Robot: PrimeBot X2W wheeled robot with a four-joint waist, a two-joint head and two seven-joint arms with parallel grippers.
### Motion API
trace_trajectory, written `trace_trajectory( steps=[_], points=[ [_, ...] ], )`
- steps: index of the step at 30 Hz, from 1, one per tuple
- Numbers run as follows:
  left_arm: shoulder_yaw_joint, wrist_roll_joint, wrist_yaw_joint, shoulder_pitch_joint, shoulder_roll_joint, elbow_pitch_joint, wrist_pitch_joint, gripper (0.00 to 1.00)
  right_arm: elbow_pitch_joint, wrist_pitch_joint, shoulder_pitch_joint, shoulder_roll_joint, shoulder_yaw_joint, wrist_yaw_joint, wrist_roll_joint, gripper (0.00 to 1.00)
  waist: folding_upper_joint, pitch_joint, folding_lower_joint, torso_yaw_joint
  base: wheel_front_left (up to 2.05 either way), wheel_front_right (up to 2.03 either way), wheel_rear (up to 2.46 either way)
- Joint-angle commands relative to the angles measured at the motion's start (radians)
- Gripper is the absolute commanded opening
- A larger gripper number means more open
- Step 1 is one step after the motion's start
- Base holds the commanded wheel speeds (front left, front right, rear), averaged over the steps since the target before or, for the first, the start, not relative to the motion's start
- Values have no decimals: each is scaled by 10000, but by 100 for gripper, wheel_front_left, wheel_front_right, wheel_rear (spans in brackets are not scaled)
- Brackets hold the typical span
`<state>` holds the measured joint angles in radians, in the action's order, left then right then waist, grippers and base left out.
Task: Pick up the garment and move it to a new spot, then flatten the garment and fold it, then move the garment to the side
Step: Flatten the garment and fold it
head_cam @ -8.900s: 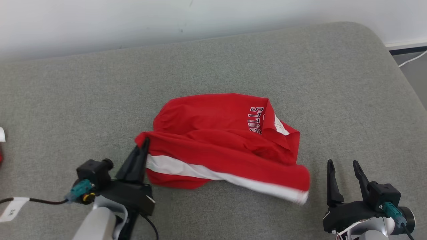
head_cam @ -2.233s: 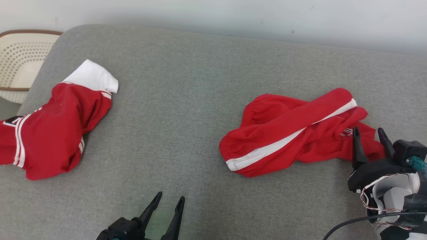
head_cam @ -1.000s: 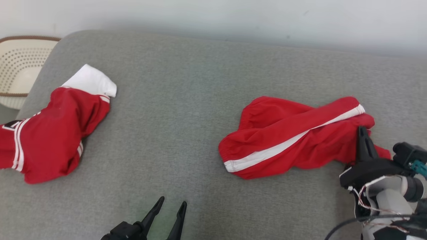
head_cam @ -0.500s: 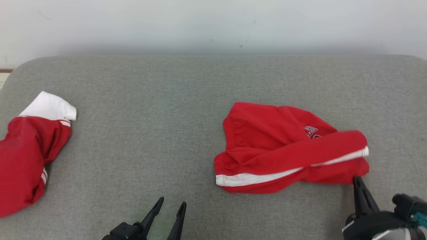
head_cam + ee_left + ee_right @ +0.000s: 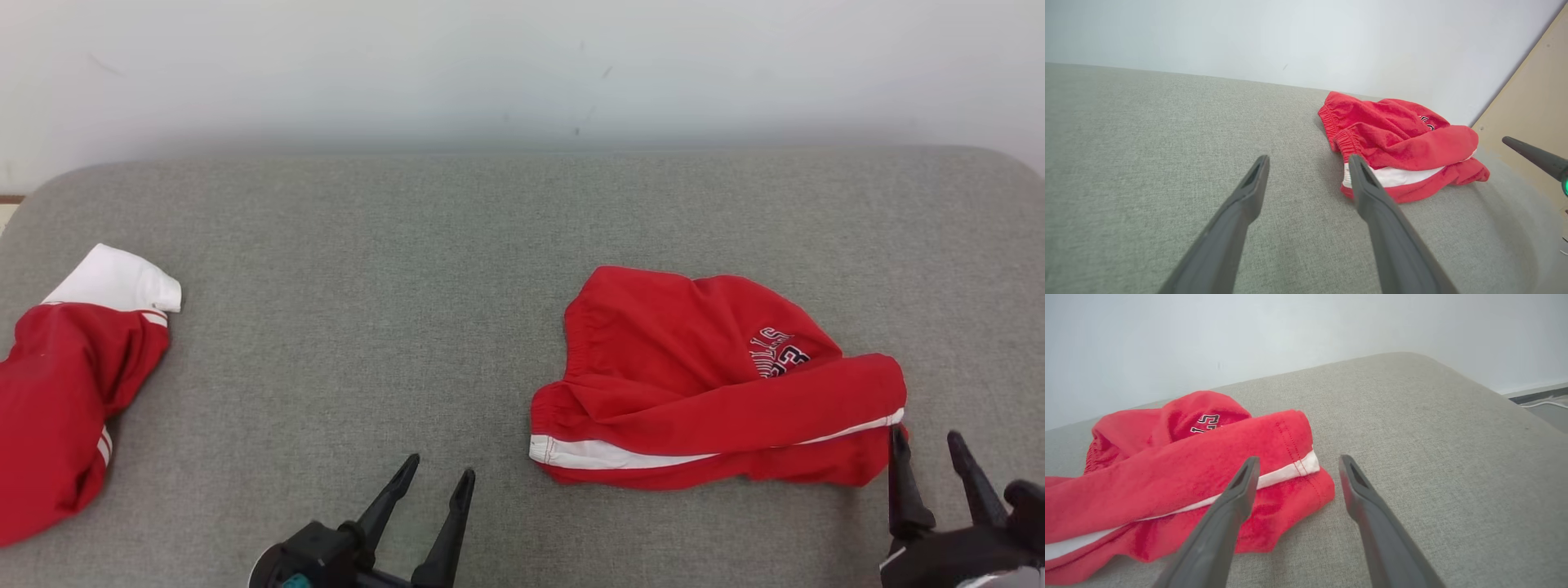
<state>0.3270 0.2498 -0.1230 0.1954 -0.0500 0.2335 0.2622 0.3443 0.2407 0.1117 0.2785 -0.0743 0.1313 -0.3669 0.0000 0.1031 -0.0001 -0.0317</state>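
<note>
The red garment (image 5: 702, 384) lies crumpled on the grey cushion (image 5: 367, 269), right of centre, with a white stripe along its near edge. My right end effector (image 5: 926, 435) is spread and empty, just beside the garment's right end. My left end effector (image 5: 440, 466) is also spread and empty, near the garment's left end. Another red piece (image 5: 57, 384) lies far left.

Red garment (image 5: 669, 359), outlined lettering (image 5: 780, 353) partly hidden in a fold, partly readable as "ULLS" and "23"
</note>
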Motion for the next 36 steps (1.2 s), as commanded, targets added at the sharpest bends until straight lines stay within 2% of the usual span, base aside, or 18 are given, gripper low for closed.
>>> trace_trajectory(
  steps=[1,7,16,25,26,27,30,31,32,33,36],
  points=[
    [15,29,-46,69,-13,-24,40,100,-126,73,51,2,3,-11,180,100,0,-13,1,-49,0,0,0],
    [185,92,-41,84,-13,-40,40,100,-451,-91,499,-254,-902,-11,852,100,0,54,1,-74,0,0,0],
    [206,63,-43,-142,-11,153,40,100,26,-253,957,-383,-2619,-11,1144,100,0,103,1,452,0,0,0],
    [92,37,-48,-297,-11,231,40,100,1025,-176,1145,-514,-2289,-11,2101,100,0,109,1,789,0,0,0],
    [113,48,-49,-297,-11,231,40,100,1144,-200,1236,-538,-2236,-11,2206,93,0,127,1,820,0,0,0],
    [132,57,-50,-292,-11,231,40,100,1245,-258,1302,-581,-2207,-11,2310,81,0,142,1,845,0,0,0],
    [170,68,-53,-270,-13,234,40,100,1588,-306,1456,-740,-2088,-11,2477,34,0,184,1,932,0,0,0],
    [159,71,-54,-267,-11,236,40,100,1720,-332,1524,-770,-2047,-11,2539,25,0,195,1,952,0,0,0],
    [155,72,-55,-259,-11,235,40,100,1827,-358,1591,-780,-2004,-11,2581,7,0,211,1,972,0,0,0],
    [142,61,-56,-256,-11,244,40,100,1909,-364,1647,-819,-1944,-11,2580,0,0,226,1,988,0,0,0],
    [109,35,-50,-241,-11,269,40,100,2134,-392,1797,-907,-1847,-11,2671,0,0,275,1,1015,0,0,0]
  ],
)
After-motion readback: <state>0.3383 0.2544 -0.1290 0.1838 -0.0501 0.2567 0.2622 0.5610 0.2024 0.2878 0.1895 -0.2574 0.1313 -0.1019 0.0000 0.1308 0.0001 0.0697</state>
